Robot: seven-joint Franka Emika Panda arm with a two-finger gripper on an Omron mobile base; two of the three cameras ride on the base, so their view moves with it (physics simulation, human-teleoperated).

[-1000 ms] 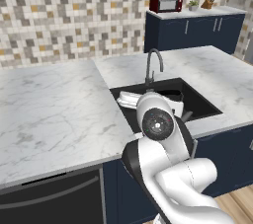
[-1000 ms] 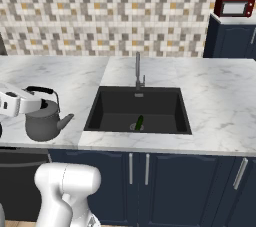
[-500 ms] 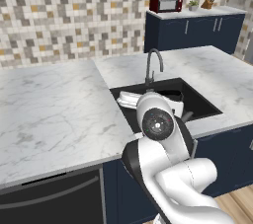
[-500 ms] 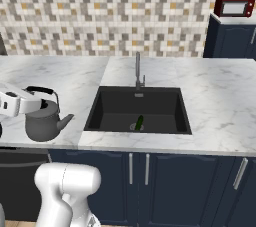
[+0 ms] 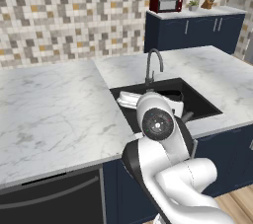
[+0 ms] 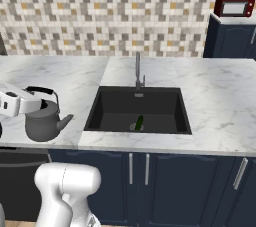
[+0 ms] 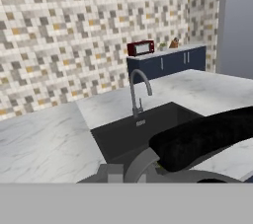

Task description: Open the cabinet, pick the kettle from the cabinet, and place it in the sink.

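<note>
The gripper (image 6: 35,105) was closed tight on the kettle's (image 6: 44,123) top handle, at nine o'clock from the sink (image 6: 137,111). The kettle looked hard, heavy and smooth; that handle seemed the best spot.

A mosaic backsplash of small beige, grey and ochre tiles (image 6: 100,16) covers the wall behind a white, grey-veined marble counter (image 5: 49,104). Low navy cabinets with slim silver handles (image 6: 165,186) run beneath it (a dark appliance front (image 5: 54,201) sits among them). A red microwave (image 5: 166,3) stands on a farther navy unit (image 5: 195,30), and light wood flooring (image 5: 239,201) shows at one corner.
</note>
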